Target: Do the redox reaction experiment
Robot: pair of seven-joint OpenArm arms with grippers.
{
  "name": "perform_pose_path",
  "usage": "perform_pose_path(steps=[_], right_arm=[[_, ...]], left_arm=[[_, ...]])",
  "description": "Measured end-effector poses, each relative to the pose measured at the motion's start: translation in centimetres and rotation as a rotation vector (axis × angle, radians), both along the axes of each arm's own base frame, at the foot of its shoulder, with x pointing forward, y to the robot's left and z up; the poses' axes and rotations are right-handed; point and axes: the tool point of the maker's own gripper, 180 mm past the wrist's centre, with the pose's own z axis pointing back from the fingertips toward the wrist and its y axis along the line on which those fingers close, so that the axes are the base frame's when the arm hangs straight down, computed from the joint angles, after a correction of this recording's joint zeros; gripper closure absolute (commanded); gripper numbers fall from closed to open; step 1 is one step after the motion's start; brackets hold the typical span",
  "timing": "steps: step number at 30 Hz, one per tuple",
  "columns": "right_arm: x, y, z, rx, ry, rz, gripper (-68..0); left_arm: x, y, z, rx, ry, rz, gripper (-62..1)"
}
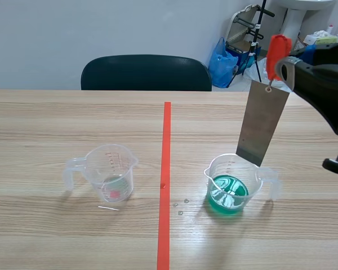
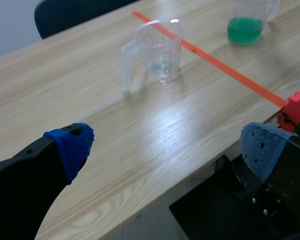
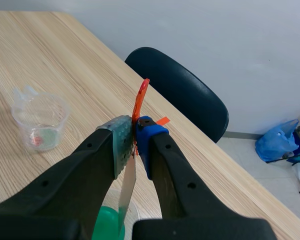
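Note:
A grey metal sheet hangs from an orange-red clip, and my right gripper is shut on that clip, raised at the right. The sheet's lower edge is just over the rim of a clear cup of green liquid. In the right wrist view the clip sticks up between the pads, the sheet hangs below, and the green liquid shows under it. A second clear cup, left of the tape line, holds a little pale liquid. My left gripper is open over the table's near edge, far from both cups.
A dark chair stands behind the table. An orange-red tape line divides the table, with a few droplets beside it. Blue bags and a stand clutter the floor at the back right. Red and green blocks sit by the left gripper.

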Motion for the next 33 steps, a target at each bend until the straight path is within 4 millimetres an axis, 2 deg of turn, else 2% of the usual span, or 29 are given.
perform_pose_path(steps=[33], right_arm=[[-0.21, 0.22, -0.11, -0.002, 0.007, 0.017, -1.9]], left_arm=[[-0.02, 0.03, -0.12, 0.004, 0.006, 0.001, -62.3]])
